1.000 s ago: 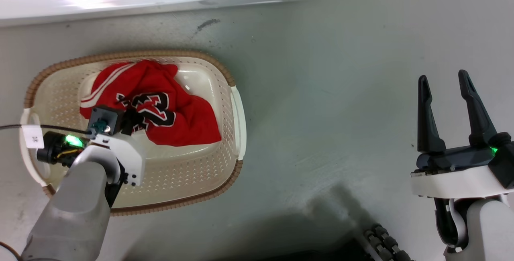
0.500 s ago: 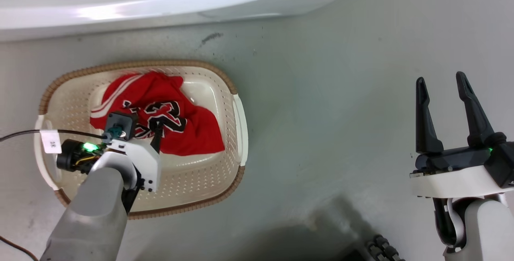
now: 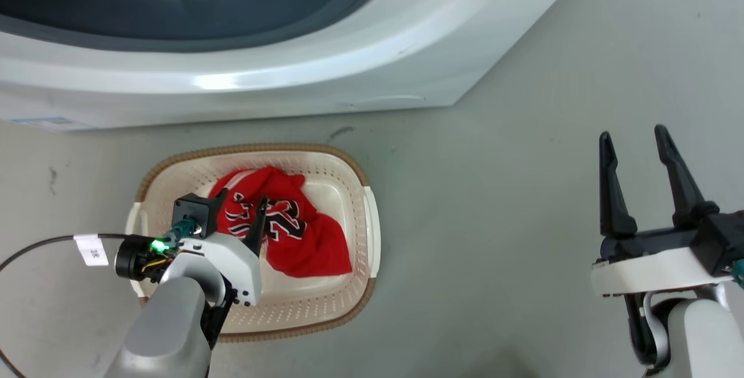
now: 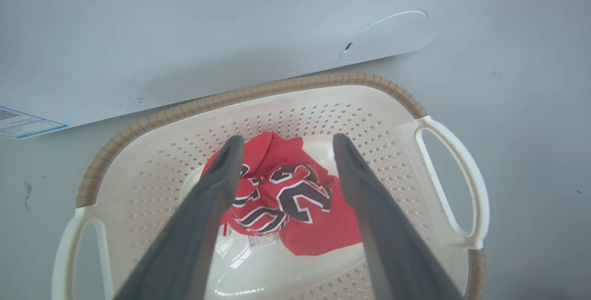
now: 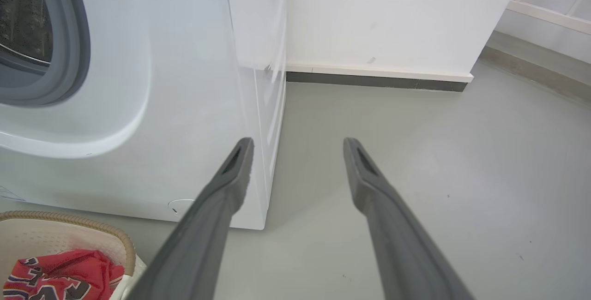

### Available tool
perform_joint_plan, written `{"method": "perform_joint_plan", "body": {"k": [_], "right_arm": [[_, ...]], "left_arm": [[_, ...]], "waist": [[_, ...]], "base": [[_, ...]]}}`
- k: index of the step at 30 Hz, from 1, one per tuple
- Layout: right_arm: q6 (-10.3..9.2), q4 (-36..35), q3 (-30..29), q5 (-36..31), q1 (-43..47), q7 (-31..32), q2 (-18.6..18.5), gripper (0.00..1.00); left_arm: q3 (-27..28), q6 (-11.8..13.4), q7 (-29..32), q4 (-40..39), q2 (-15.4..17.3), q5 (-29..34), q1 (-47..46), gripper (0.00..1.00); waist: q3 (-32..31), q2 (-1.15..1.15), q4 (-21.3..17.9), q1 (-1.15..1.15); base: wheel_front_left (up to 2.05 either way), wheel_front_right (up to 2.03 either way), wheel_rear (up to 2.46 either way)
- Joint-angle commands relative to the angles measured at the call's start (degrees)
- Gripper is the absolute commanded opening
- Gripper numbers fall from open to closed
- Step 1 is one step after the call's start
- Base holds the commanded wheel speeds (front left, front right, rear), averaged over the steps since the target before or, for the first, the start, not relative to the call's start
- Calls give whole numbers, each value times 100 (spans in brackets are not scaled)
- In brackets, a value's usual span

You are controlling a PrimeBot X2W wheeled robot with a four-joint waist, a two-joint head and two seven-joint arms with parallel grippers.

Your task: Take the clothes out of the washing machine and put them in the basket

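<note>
Hovering my left claw (image 4: 287, 139), spread and empty, above red jersey (image 4: 300, 198) in basket (image 4: 258, 91) | right claw (image 3: 632, 132) spread, empty, over floor (image 3: 494, 221) | washing machine (image 3: 290, 78) far side

Left claw (image 3: 243, 200) apparently off clothes (image 3: 308, 244)

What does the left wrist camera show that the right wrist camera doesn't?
Left wrist view: the basket's whole inside and both side handles, under the open left fingers. Right wrist view: the washing machine's grey-rimmed porthole and the wall's dark skirting, past the open right fingers. Both: the red jersey, the basket's brown rim, the machine's white front, grey floor.
</note>
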Motion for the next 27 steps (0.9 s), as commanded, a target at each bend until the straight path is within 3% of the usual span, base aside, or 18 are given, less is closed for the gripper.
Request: {"method": "perform_joint_plan", "body": {"k": [1, 17, 23, 27], "right_arm": [[-4, 73, -6, -30, 86, -13, 2, 100], [-4, 339, 77, 155, 291, -12, 2, 100], [-4, 333, 148, 268, 312, -12, 2, 100], [-4, 316, 212, 378, 260, -12, 3, 100]], "left_arm": [[59, -1, -15, -182, -21, 28, 169, 100], [481, -4, -16, -2101, 222, 442, 982, 100], [672, -4, -16, -2675, 466, 497, 801, 100], [589, -5, -15, -2622, 739, 423, 366, 100]], "waist": [[-327, 0, 119, 0], [-1066, 0, -22, 0], [-1026, 0, -244, 0], [-856, 0, -440, 0]], "base": [[0, 0, 0], [0, 0, 0], [0, 0, 0], [0, 0, 0]]}}
